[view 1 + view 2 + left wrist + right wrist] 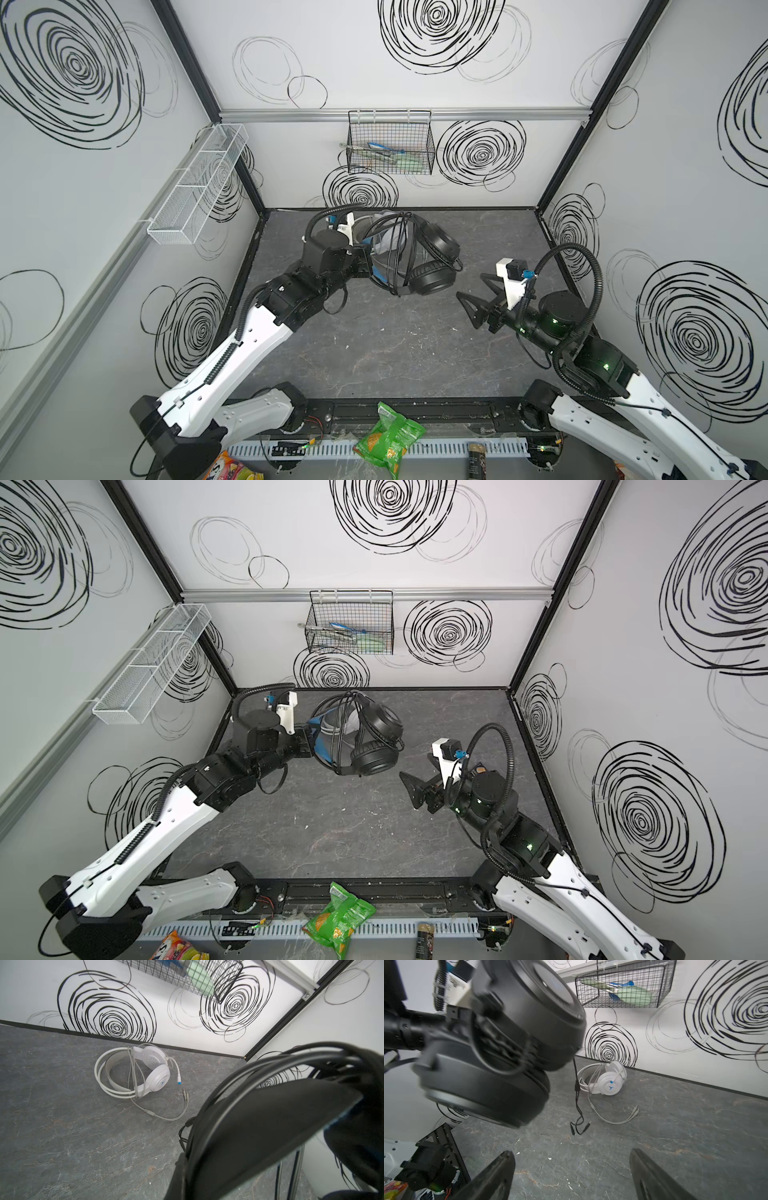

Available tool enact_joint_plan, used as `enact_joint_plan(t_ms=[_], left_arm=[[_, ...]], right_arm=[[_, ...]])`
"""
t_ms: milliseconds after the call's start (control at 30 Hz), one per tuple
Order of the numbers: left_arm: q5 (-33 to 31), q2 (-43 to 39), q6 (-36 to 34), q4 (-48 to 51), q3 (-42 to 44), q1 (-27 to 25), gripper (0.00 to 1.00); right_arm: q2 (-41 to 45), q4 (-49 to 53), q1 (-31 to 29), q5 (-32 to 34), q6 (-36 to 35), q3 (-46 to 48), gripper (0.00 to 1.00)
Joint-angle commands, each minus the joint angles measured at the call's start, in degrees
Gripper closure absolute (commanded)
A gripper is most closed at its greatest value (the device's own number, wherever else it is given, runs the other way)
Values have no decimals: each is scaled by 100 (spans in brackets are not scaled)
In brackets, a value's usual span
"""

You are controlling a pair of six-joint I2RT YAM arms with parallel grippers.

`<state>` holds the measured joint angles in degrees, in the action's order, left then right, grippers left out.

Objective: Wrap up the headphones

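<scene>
Arms are stretching inward: our left claw (368, 262) is clamping the black headset (434, 259) by its headband above the desk (395, 353); our right claw (571, 1152) is hovering nearby, spread wide, empty; the white headset (153, 1072) is lying by the back wall.

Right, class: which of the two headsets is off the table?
The black headset, held up by its band in the left gripper, with only its cable hanging down. The white headset lies on the table.
</scene>
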<state>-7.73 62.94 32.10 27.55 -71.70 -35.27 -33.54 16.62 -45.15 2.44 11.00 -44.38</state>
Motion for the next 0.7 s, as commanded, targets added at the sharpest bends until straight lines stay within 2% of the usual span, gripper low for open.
enact_joint_plan(t_ms=[0,333,667], left_arm=[[88,-150,262,-234,-497,-57,100],[-138,-112,244,19,-1123,-321,100],[-355,-43,337,-92,-1302,-700,100]], right_arm=[[-137,-513,86,-184,224,250,9],[-1414,-1909,282,-1370,354,351,7],[-2517,-2643,628,-2018,802,382,7]])
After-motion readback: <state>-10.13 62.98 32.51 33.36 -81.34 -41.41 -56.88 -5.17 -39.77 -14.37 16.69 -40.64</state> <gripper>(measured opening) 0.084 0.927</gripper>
